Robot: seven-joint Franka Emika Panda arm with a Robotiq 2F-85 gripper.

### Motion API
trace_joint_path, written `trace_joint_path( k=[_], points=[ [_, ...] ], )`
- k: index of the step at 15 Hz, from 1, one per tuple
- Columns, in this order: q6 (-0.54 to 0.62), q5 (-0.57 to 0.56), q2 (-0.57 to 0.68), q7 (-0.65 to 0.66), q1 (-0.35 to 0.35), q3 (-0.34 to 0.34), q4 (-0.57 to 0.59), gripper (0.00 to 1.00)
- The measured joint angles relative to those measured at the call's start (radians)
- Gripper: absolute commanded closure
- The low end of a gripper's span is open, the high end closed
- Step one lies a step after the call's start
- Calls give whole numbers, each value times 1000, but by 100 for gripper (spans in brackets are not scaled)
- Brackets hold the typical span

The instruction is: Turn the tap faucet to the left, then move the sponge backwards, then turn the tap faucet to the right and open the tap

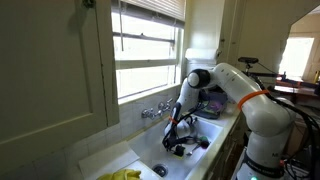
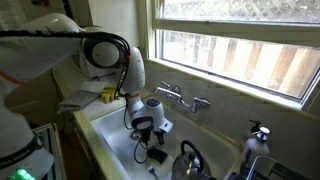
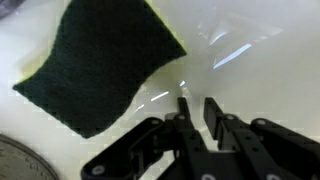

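Observation:
The sponge (image 3: 95,65) lies flat on the white sink floor, dark green scouring side up with a yellow edge; it fills the upper left of the wrist view. My gripper (image 3: 198,102) sits just to its right, fingers almost together with nothing between them. In both exterior views the gripper (image 1: 178,140) (image 2: 160,141) is low inside the sink. The chrome tap faucet (image 1: 155,112) (image 2: 183,97) is mounted on the wall under the window, above and behind the gripper. I can make out the sponge in the exterior views.
The sink drain (image 1: 160,170) (image 3: 10,165) lies near the gripper. A kettle (image 2: 190,160) stands in the sink's near end. A pair of yellow rubber gloves lies on the counter. The window sill (image 2: 230,85) runs behind the faucet.

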Motion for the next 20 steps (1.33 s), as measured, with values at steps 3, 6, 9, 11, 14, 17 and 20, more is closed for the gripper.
trace_joint_path(
  k=[3,6,9,11,14,17,20],
  points=[
    [-12,6,-37,6,35,-48,-55,22],
    [-28,17,-70,24,70,-86,-100,0],
    [-27,37,-105,43,77,-91,-134,0],
    [-28,45,-128,54,77,-91,-155,0],
    [-28,59,-151,72,79,-99,-184,0],
    [-71,72,-153,91,90,-119,-191,0],
    [-104,85,-141,113,87,-126,-179,7]
  ],
)
